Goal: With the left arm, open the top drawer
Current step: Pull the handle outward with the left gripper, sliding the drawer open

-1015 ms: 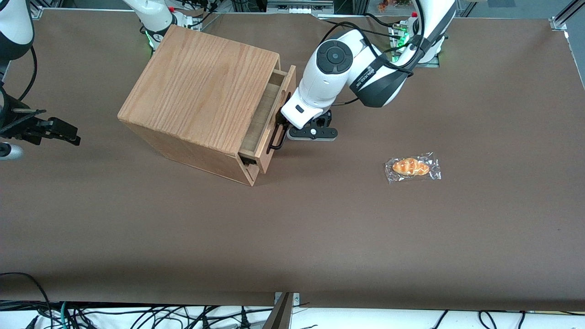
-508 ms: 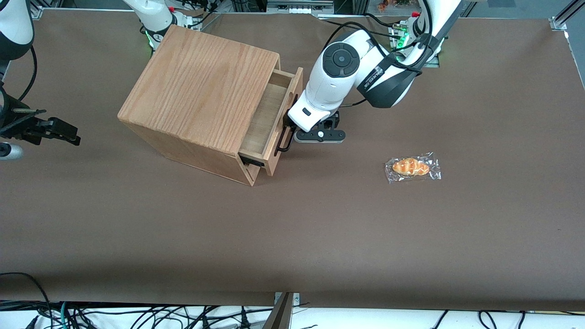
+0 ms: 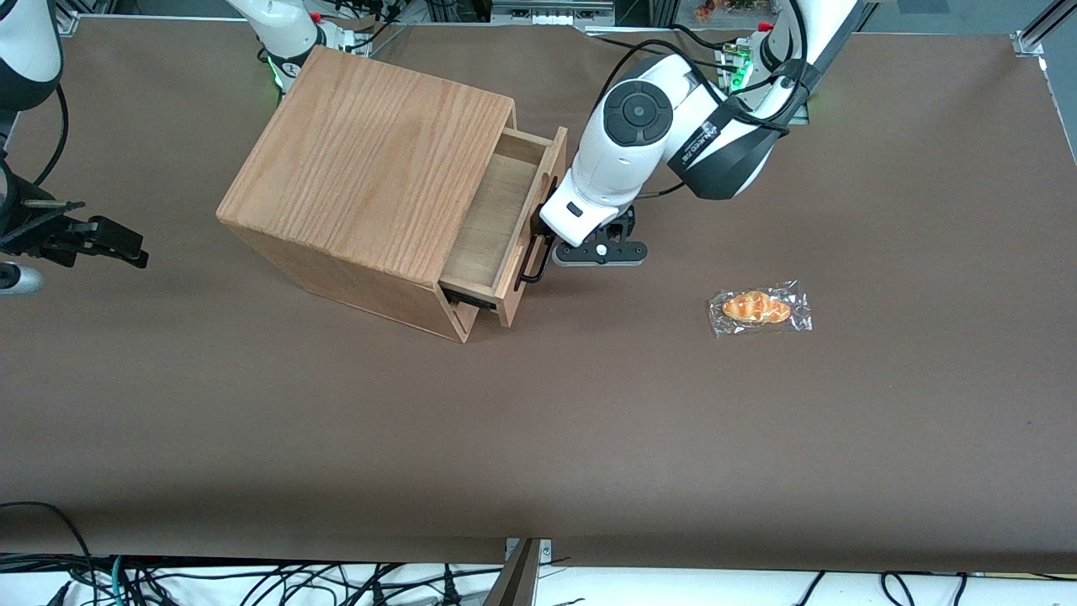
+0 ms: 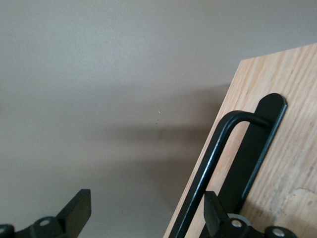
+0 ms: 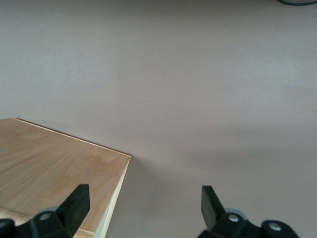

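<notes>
My gripper (image 3: 538,244) stands spread at the black bar handle (image 4: 208,171), one finger (image 4: 74,213) clear over bare table (image 3: 589,421), the other (image 4: 215,218) between bar and drawer front. The top drawer (image 3: 505,219) projects from the cabinet (image 3: 370,177) further than a second ago. Open table lies toward 3 o'clock, up to the wrapped bread (image 3: 757,308).

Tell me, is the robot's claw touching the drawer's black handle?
Touching. In the left wrist view, one finger of the open gripper is hooked against the top drawer's handle.
</notes>
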